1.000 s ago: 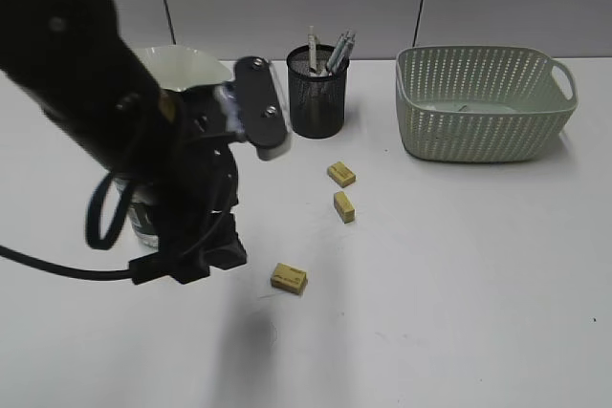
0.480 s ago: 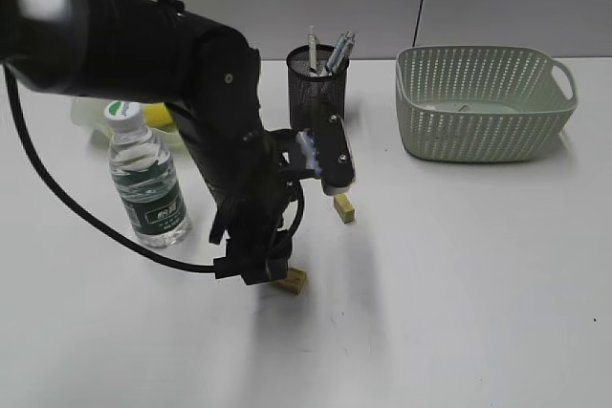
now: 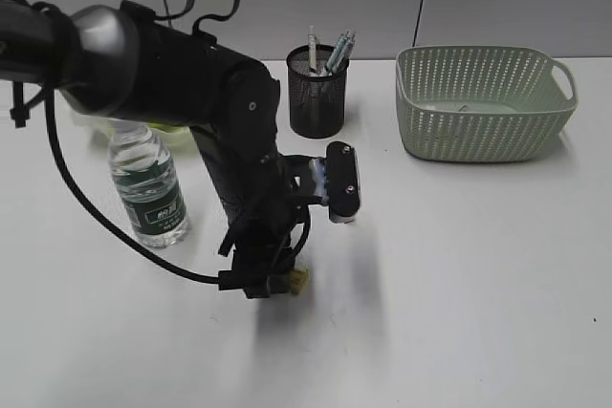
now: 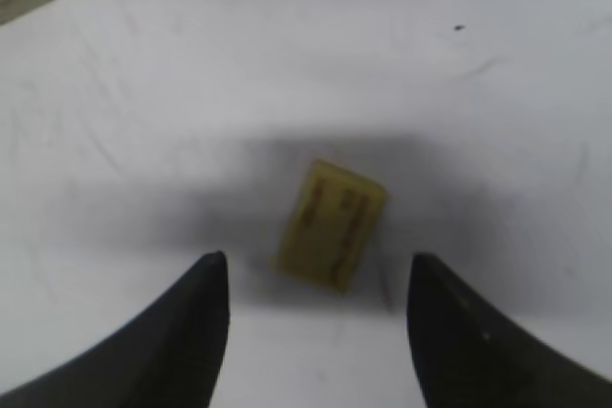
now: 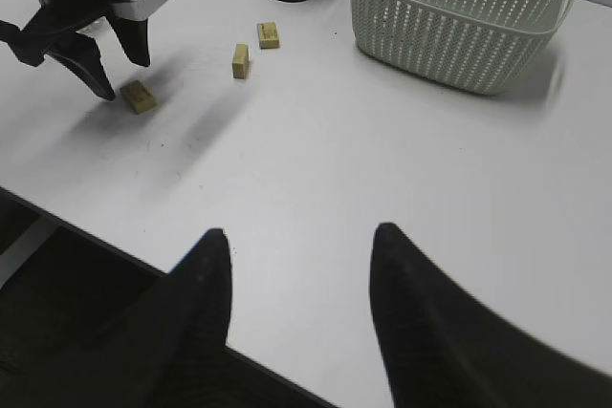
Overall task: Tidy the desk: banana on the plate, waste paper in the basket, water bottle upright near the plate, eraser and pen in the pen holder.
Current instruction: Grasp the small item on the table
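A yellow eraser point(image 4: 333, 225) lies flat on the white desk point(image 3: 478, 265), just ahead of and between the tips of my left gripper point(image 4: 317, 260), which is open and holds nothing. From outside, that eraser point(image 3: 297, 280) peeks out beside the left gripper point(image 3: 273, 279). Two more erasers point(image 5: 240, 60) lie toward the black mesh pen holder point(image 3: 316, 93), which has pens point(image 3: 331, 51) in it. The water bottle point(image 3: 148, 183) stands upright by the plate point(image 3: 88, 124), only its top hidden behind the arm. Banana and waste paper are hidden. My right gripper point(image 5: 301, 232) hangs open and empty over the desk's near edge.
The sage-green basket point(image 3: 483, 107) stands at the back right, an arm's width from the pen holder. The left arm and its cable point(image 3: 86, 207) loop over the desk's left half, close to the bottle. The desk's front edge point(image 5: 115, 250) runs right below the right gripper.
The left arm swung right, away from the bottle, and came down over the nearest eraser. Its jaws narrowed slightly. The right gripper has not changed.
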